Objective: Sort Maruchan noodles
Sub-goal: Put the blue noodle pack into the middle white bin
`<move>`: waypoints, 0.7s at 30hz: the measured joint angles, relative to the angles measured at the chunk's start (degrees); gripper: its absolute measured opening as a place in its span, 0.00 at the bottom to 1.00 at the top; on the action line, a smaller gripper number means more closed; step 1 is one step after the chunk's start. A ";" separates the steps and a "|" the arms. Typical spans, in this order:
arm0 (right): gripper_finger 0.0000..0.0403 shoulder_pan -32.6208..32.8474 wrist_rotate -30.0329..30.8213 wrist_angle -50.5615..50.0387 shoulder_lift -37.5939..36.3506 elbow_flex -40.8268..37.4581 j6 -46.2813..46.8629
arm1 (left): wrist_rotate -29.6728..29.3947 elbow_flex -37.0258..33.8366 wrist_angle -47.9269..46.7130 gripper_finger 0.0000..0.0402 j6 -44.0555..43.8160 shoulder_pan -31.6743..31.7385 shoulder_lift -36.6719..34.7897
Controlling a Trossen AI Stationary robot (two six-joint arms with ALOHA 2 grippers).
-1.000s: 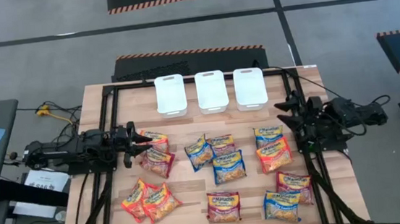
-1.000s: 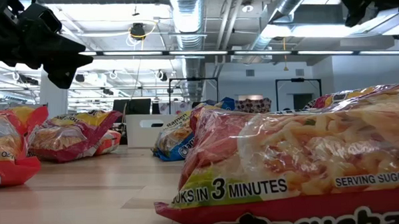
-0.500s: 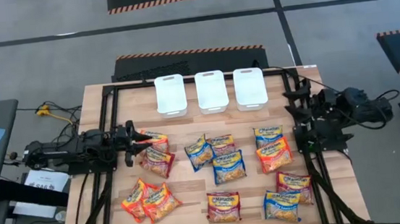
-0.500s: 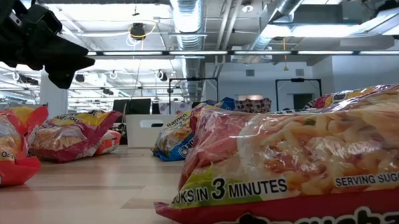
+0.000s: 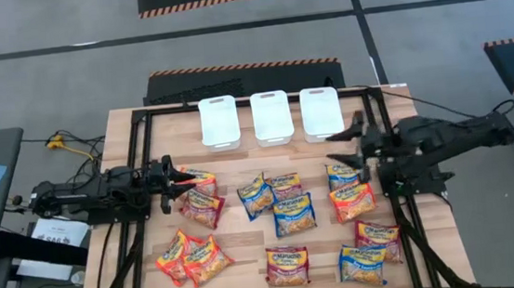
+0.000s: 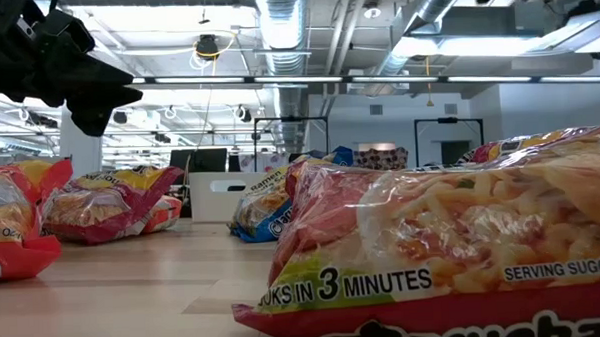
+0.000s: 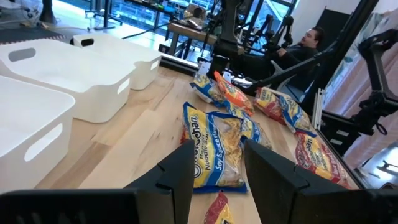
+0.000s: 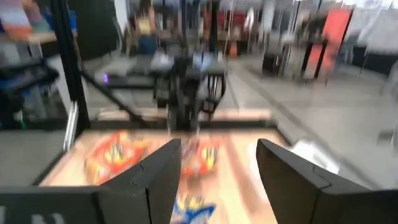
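Right arm swung out from its parked pose at the bench's 3 o'clock edge; right end effector (image 5: 343,148) now reaches inward, over the gap between the right-hand tub (image 5: 321,113) and the blue noodle packet (image 5: 346,174) at about 2 o'clock from bench centre. Reads as the start of a first pick on the right side. No packet has moved, and all three white tubs look empty from above.

Right end effector: fingers spread wide, nothing between them, touching nothing. Its wrist view is blurred by motion, so which packet it is aiming for is hard to say, likely the blue one just below.

Left end effector (image 5: 182,178) unchanged at 9 o'clock, hovering above the orange packet (image 5: 200,180) at the left cluster's top. Fingers part open, gap empty in the wrist view, no grip.

Noodles: about a dozen packets lie loose across the bench (image 5: 247,247) in its middle and near half, orange, blue and dark red mixed, a few overlapping. Tubs sit in a row at 12 o'clock.
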 joint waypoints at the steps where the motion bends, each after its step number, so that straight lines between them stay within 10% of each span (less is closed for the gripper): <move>1: 0.58 0.00 -0.01 -0.52 1.63 0.00 1.24 | 0.00 0.00 -0.21 0.31 -0.04 0.00 0.00; 21: 0.58 0.04 -2.07 -3.60 33.56 0.02 12.71 | 0.15 0.08 -3.01 0.31 -2.05 0.01 0.00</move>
